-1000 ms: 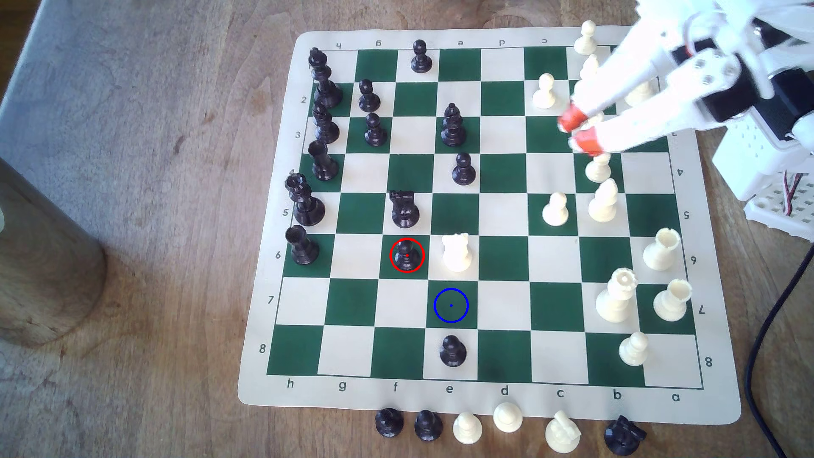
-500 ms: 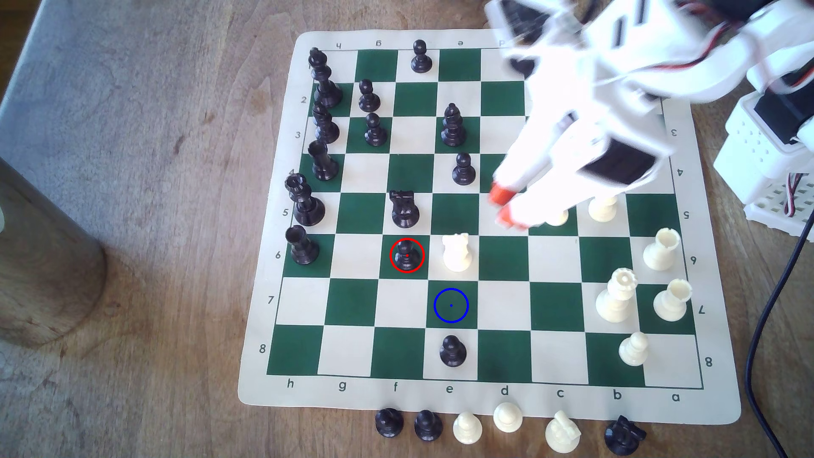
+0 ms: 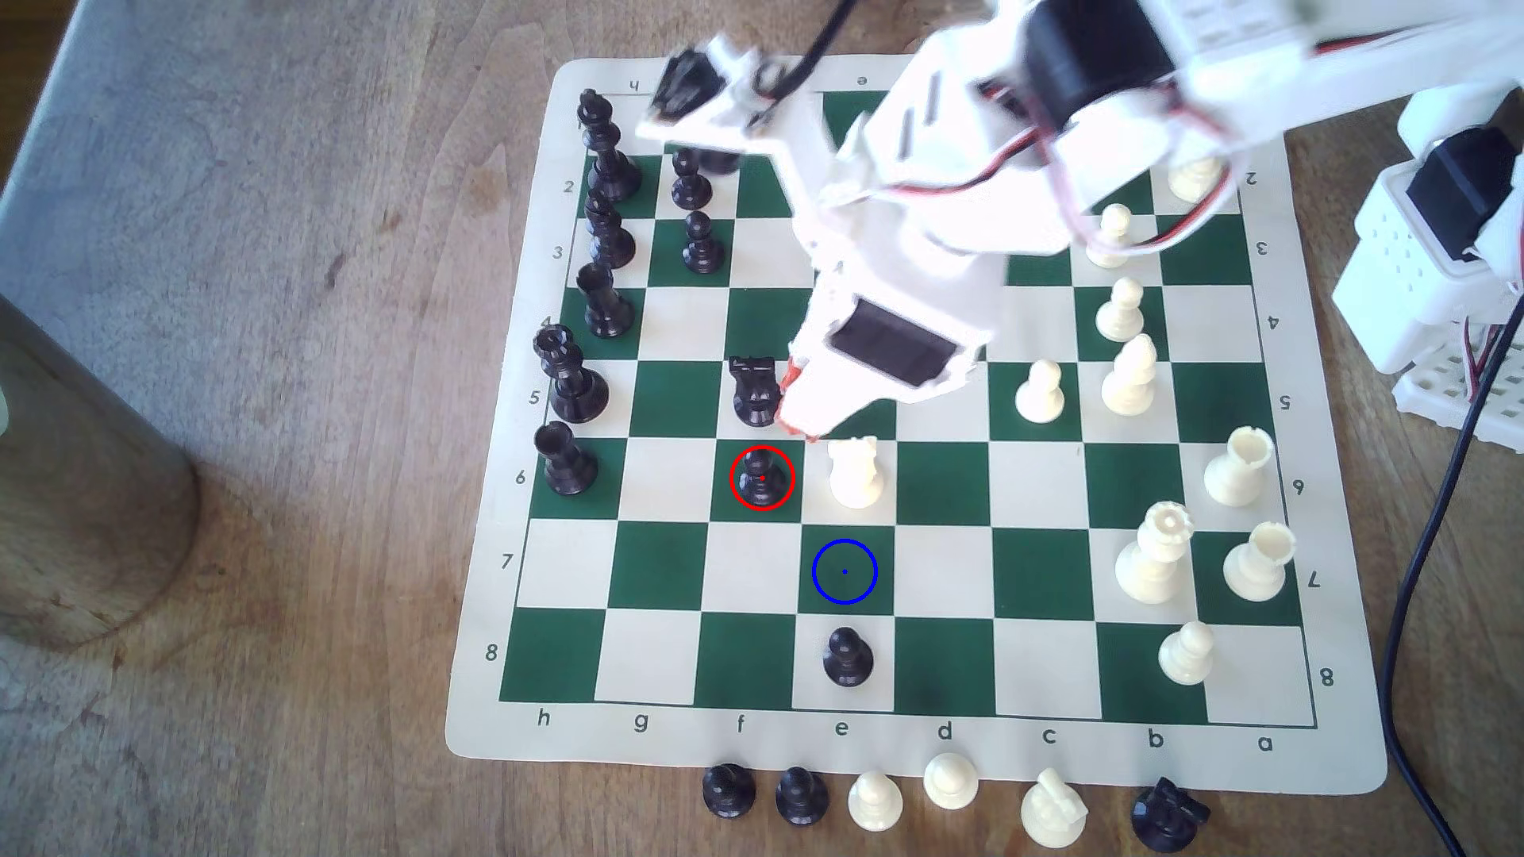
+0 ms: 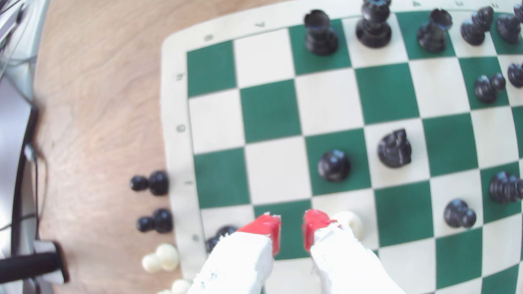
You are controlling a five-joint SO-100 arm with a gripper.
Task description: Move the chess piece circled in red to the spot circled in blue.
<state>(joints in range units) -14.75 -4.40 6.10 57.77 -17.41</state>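
Gripper [image 4: 292, 233] hangs slightly open, empty — just beside the black knight [image 3: 754, 391], red-circled pawn [image 3: 761, 480] untouched.

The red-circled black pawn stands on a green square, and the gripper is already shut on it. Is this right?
Not quite. The black pawn stands on its green square, but the gripper is open and holds nothing; the wrist view shows a gap between its red tips.

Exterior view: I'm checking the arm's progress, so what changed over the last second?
The gripper swept from the white pieces at the exterior view's upper right across the board, ending beside the black knight, just above the red-circled pawn. It grasped nothing. The pawn, the blue-circled square and all other pieces stayed put.
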